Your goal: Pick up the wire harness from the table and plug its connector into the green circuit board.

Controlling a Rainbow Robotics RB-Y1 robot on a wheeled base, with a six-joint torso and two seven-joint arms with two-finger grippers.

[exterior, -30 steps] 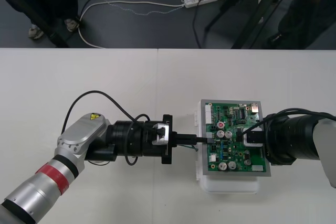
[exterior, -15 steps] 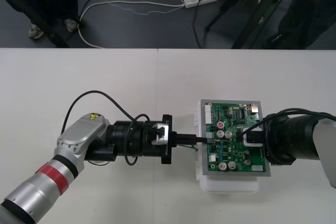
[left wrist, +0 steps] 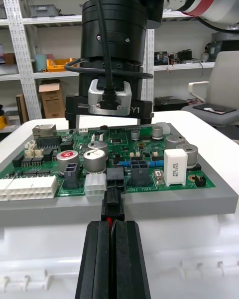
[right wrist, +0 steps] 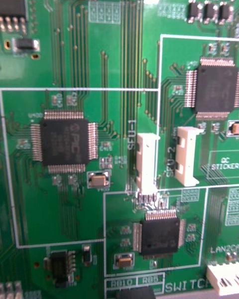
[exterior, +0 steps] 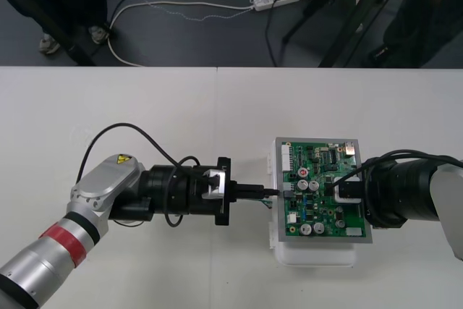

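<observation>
Removal step: left gripper (left wrist: 111, 225), clamped on the harness plug (left wrist: 112, 205), draws it back out of the edge socket (left wrist: 115, 176) of the green circuit board (right wrist: 119, 55); next, pull it clear; right gripper (exterior: 335, 188) over board, state indeterminate.

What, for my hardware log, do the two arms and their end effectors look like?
Left arm: silver links, a red ring, a yellow warning sticker, a black cylindrical wrist with a looping black cable. The left end effector has flat black fingers. Right arm: a pale link, a black cylinder, a black cable; the right end effector carries a silver camera block.
</observation>
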